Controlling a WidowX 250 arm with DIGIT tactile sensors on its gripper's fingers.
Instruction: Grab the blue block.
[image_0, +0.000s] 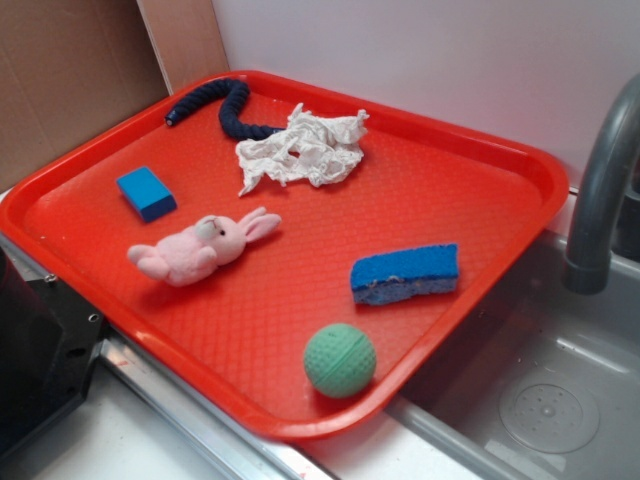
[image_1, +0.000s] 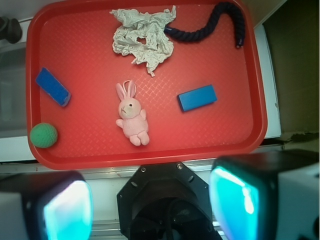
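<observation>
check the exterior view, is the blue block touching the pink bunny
No, the blue block lies apart from the pink bunny, with bare red tray between them.

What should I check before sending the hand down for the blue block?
1. Block located on the tray, right of the bunny in the wrist view: ok.
2. Not confused with the sponge at the tray's left side in that view: ok.
3. Space around the block: ok, nothing touches it.
4. Hand open: ok, fingers wide apart.
5. Hand above the block: not ok, it hangs off the tray's near edge.
6. Fingers lined up across the block's short side: not ok.
</observation>
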